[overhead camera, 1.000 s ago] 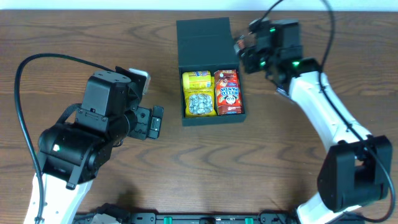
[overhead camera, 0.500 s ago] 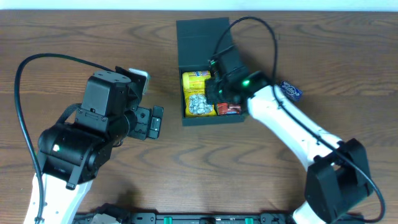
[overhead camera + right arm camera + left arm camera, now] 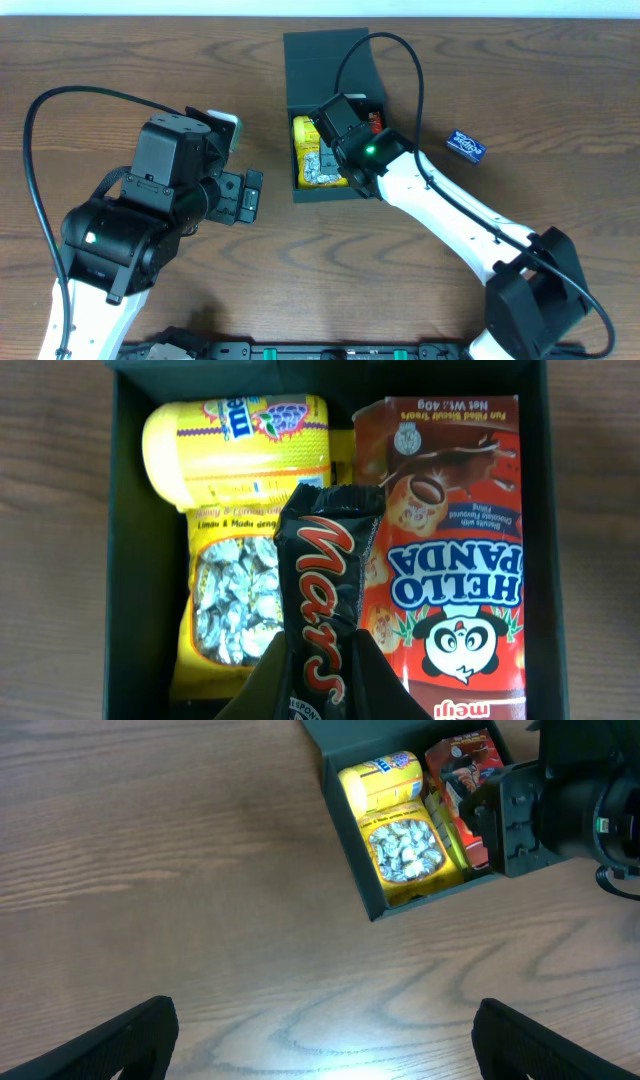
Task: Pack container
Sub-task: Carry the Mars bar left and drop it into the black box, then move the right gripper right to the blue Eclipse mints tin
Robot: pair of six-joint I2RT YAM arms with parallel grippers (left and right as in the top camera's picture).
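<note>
Two arms: we see one at each side of the wood-grain worktop point(image 3: 300, 280), the right one reaching in over the box.
Left end effector point(image 3: 245, 195): at about 9 o'clock from the worktop's middle in the overhead view. Its fingers are spread wide and hold nothing. In its own wrist view the fingertips point(image 3: 130, 1035) sit at the lower corners with bare wood between them.
Container point(image 3: 340, 190): matte black box at 12 o'clock on the worktop, roughly 2 o'clock from the left end effector and well apart from it.
Lid point(image 3: 325, 55): open, thrown back toward 12 o'clock.
Yellow tub point(image 3: 240, 445): lies in the container's left half, at the 12 o'clock end.
Yellow bag point(image 3: 225, 605): at 6 o'clock from the tub and touching it, with a clear window showing silver-wrapped sweets.
Mars bar point(image 3: 320, 580): black wrapper, long axis running 12 to 6, over the seam between the yellow bag and the red box. We cannot tell whether it touches them.
Hello Panda box point(image 3: 455, 560): red, flat in the container's right half, just beside the yellow items.
Right end effector point(image 3: 300, 695): over the container, fingers pressed together on the Mars bar's 6 o'clock end.
Blue packet point(image 3: 465, 146): on bare worktop at 3 o'clock from the container, apart from it.
</note>
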